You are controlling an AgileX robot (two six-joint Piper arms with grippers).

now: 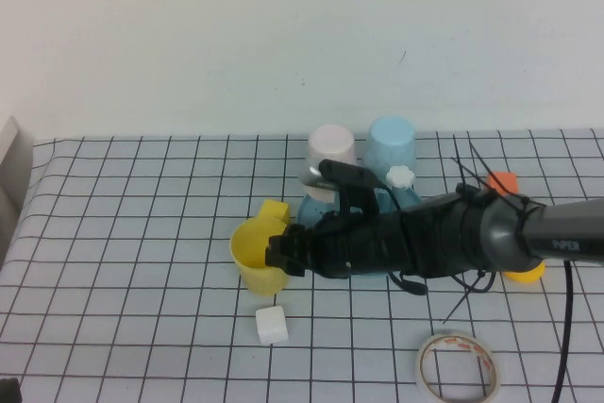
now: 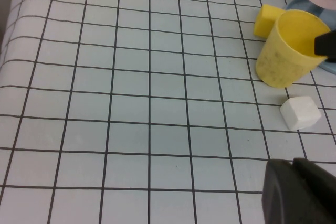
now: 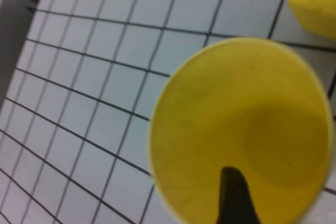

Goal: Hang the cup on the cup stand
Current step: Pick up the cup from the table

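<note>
White lettering is running along the grey forearm of the right arm in the high view, but it is too small for me to be reading it with certainty. The plain yellow plastic tumbler (image 1: 257, 255) is standing upright on the gridded white tablecloth (image 1: 132, 233) with nothing visible inside it except one dark fingertip (image 3: 233, 195) dipping over its rim. The right gripper (image 1: 279, 256) is sitting at the tumbler's 3 o'clock edge, its jaws spread wide with one finger inside the wall; whether the other is pressing the outside I cannot tell.

The teal-blue round cup stand (image 1: 316, 209) is lying just beyond the arm, at about 1 o'clock from the tumbler, with a white flower-shaped knob (image 1: 401, 176) showing above the arm. A pale pink cup (image 1: 331, 150) and a light blue cup (image 1: 392, 145) are sitting upside down on its far pegs.

A small yellow block (image 1: 275, 210) is lying at the tumbler's 12 o'clock, a white cube (image 1: 272, 325) at its 6 o'clock, and a roll of tape (image 1: 458, 366) near the front right. The left gripper (image 2: 299, 195) is hanging closed and empty over bare cloth at the near left.
</note>
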